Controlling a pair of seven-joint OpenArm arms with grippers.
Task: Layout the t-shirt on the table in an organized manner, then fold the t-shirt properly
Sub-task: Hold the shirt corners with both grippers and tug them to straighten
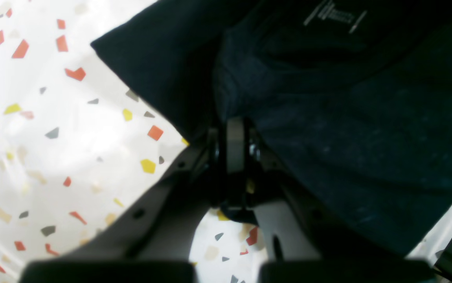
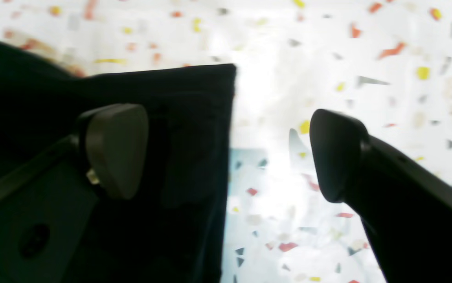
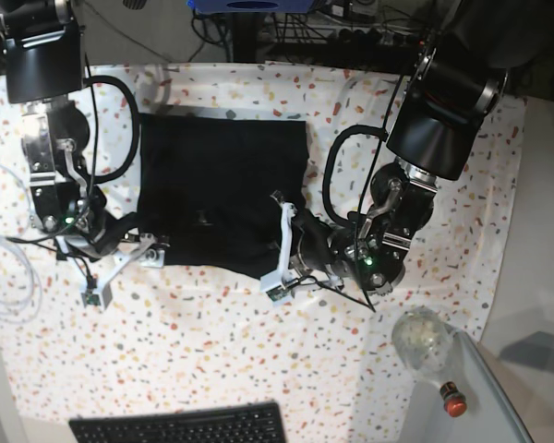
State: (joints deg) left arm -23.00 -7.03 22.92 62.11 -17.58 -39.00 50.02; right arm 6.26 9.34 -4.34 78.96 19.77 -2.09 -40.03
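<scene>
Two robot arms are working over one table [image 3: 258, 360] holding one black t-shirt [image 3: 222, 194].

Nearest the cameras are the grippers. The left gripper [image 1: 234, 133] is showing its two fingers pressed together, pinching a fold of the t-shirt [image 1: 348, 137] edge; dark cloth is bunching around and beyond the fingertips, and a strip of it is hanging below them. The right gripper [image 2: 226, 153] is standing wide apart, holding nothing. Its two rounded, matte black pads are well separated: one pad [image 2: 116, 149] is sitting in front of the t-shirt [image 2: 179, 157], the other pad [image 2: 336, 153] is over bare table [image 2: 367, 59]. A straight cloth edge is running between them, nearer the first pad.

The t-shirt is soft, plain fabric, lying as a roughly square folded shape in the overhead view. The left gripper [image 3: 279, 277] is at its lower corner on one side, the right gripper [image 3: 148, 251] at the lower corner on the other. A small pale printed label [image 1: 334, 15] is lying beyond the left gripper, too blurred to read.

The table cover is white, flecked with small red, orange, yellow and grey chips.

Farther off, one black keyboard [image 3: 180, 426] is cut off by the bottom edge, one clear crumpled bag [image 3: 423, 340] is sitting near the table corner, and one small red-topped object [image 3: 452, 400] is lying beside it. White cables [image 3: 9, 277] are looping off the side. The right wrist view is blurred and overexposed.
</scene>
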